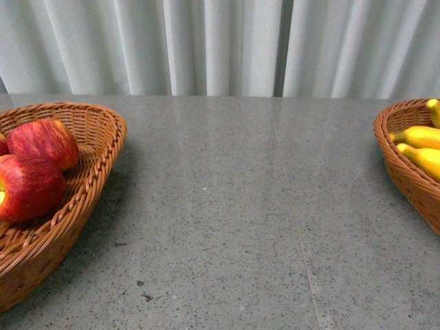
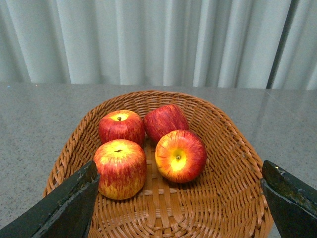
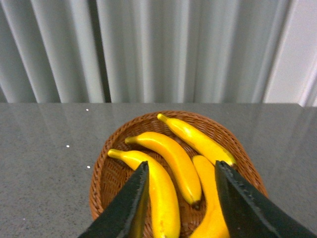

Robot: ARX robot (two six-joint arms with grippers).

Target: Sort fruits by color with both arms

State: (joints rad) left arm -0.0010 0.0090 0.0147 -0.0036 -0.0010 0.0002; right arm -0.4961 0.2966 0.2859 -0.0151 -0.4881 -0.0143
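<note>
Several red apples (image 2: 121, 168) streaked with yellow lie in a wicker basket (image 2: 233, 188) in the left wrist view; some of them show in the front view (image 1: 42, 143) at the left edge. My left gripper (image 2: 181, 171) hangs open and empty above that basket, its black fingers (image 2: 69, 208) wide apart. Several yellow bananas (image 3: 168, 156) lie in a second wicker basket (image 3: 106, 173) in the right wrist view, and partly in the front view (image 1: 419, 137) at the right edge. My right gripper (image 3: 182, 168) is closing and empty just above the bananas. Neither arm shows in the front view.
The two baskets stand at the left (image 1: 96, 172) and right (image 1: 399, 165) sides of a grey speckled table (image 1: 234, 206). A pale pleated curtain (image 1: 220, 41) hangs behind the table's far edge.
</note>
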